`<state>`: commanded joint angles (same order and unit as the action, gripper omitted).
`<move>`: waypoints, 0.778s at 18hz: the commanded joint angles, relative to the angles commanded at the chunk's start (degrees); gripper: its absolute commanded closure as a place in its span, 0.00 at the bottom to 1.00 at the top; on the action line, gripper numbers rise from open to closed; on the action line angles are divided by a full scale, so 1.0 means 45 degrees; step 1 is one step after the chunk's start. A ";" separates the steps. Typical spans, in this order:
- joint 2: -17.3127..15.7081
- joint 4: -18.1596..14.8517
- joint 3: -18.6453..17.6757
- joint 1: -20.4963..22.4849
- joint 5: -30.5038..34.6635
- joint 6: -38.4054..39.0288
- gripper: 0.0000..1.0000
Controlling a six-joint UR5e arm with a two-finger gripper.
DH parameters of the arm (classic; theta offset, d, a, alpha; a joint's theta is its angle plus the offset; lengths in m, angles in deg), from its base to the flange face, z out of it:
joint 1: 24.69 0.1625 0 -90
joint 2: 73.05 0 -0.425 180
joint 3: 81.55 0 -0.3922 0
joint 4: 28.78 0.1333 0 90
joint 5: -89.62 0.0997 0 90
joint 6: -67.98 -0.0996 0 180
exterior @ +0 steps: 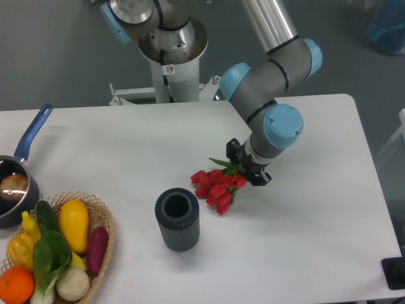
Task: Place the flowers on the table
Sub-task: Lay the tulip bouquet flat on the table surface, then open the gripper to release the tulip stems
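Gripper (247,170) sits low over the table (316,209), black fingers either side of the green stem end of the flowers (216,187) — looks clamped on the stems. Red tulip heads fan out down-left w/ the blooms at or just above the tabletop; can't tell if touching. Dark ribbed vase (177,219) stands upright nearby, front-left of the blooms. Produce basket (101,221) & saucepan (16,190) at far left edge.

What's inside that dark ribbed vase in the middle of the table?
Nothing shows inside the vase: its mouth is open and dark, and the bottom is hidden in shadow. The red flowers are outside it, to its right, at the gripper.
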<state>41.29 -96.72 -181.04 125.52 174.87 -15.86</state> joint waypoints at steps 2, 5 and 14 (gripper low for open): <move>0.0000 0.0000 0.0000 0.0000 0.0000 0.0000 0.41; -0.0019 0.0000 0.0020 0.0020 0.0019 -0.0039 0.23; -0.0117 -0.0020 0.0020 0.0098 0.0059 -0.0078 0.00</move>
<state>40.76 -96.81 -180.95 125.95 175.13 -16.22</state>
